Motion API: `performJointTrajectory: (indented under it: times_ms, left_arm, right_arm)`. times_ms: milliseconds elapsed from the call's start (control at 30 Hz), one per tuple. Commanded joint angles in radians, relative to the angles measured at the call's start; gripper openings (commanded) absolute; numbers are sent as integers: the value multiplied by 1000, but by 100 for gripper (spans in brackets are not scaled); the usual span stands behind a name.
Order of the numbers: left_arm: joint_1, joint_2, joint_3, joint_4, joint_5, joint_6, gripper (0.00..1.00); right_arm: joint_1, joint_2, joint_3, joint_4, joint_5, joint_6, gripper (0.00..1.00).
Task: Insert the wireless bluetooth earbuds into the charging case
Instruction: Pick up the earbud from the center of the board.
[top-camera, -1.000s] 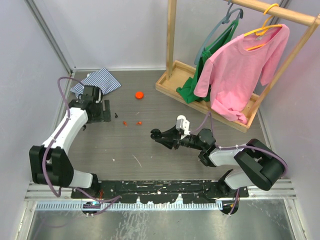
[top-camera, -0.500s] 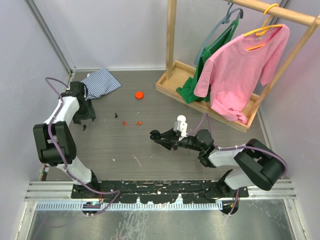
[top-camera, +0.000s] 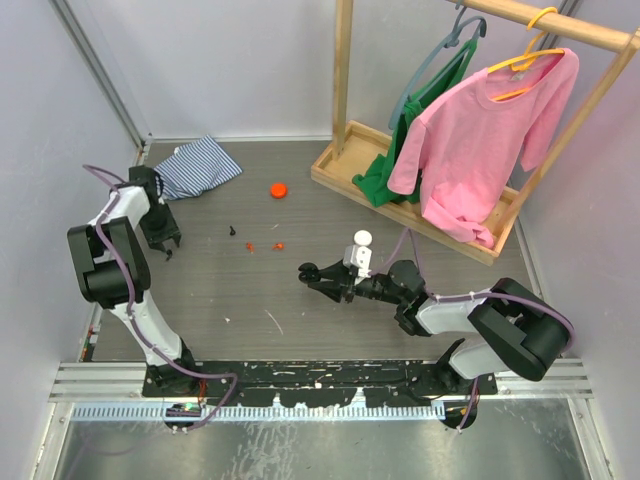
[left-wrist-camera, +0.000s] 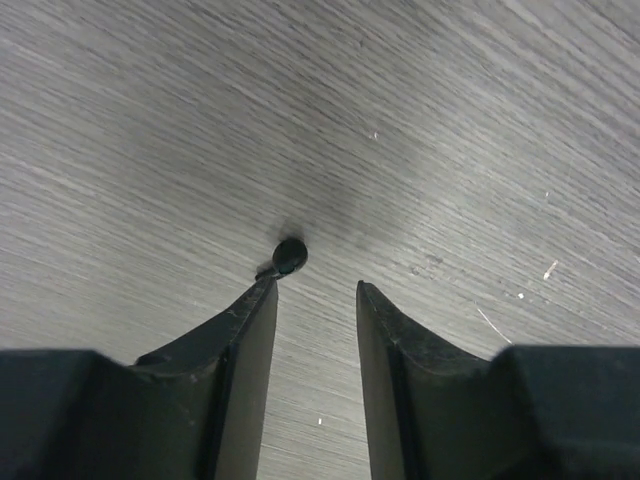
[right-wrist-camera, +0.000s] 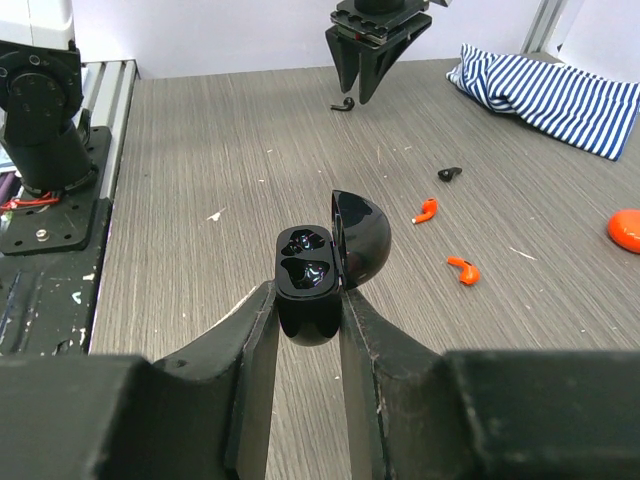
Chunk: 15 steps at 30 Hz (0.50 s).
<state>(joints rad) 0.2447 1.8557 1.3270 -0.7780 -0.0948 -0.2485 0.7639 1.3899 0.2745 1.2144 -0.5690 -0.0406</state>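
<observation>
You work on a grey wood-grain bench (top-camera: 300, 210) closed in by pale panels (top-camera: 240, 70). Beyond your right tool (top-camera: 312, 272), off to its right, a wooden rack (top-camera: 345, 165) carries a pink shirt (top-camera: 480, 140) and a green one (top-camera: 425, 100) on hangers (top-camera: 530, 50). A striped cloth (top-camera: 200, 165) lies just beyond your left tool (top-camera: 168, 245). The light is even.

The top view looks steeply down from above and behind the near edge of the table (top-camera: 250, 300), taking in all of it. The left wrist camera hangs very close over the table by its left edge, facing down past its 2 fingers (left-wrist-camera: 245, 340) at 1 black earbud (left-wrist-camera: 289, 255). The right wrist camera sits low, facing the left edge past the charging case (right-wrist-camera: 310, 290); with the top view it shares that earbud, the left gripper (right-wrist-camera: 356, 95) and the striped cloth (right-wrist-camera: 550, 90).
</observation>
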Motion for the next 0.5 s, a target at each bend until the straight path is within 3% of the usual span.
performJointTrajectory:
  times_ms: [0,467]
  left_arm:
    - [22,34,51,1,30,-9,37]
    - [31,88,53,-5,0,3,34]
  right_arm:
    - [5,-5,25,37,9,-20,14]
    - [9,1,32,15,9,-27,14]
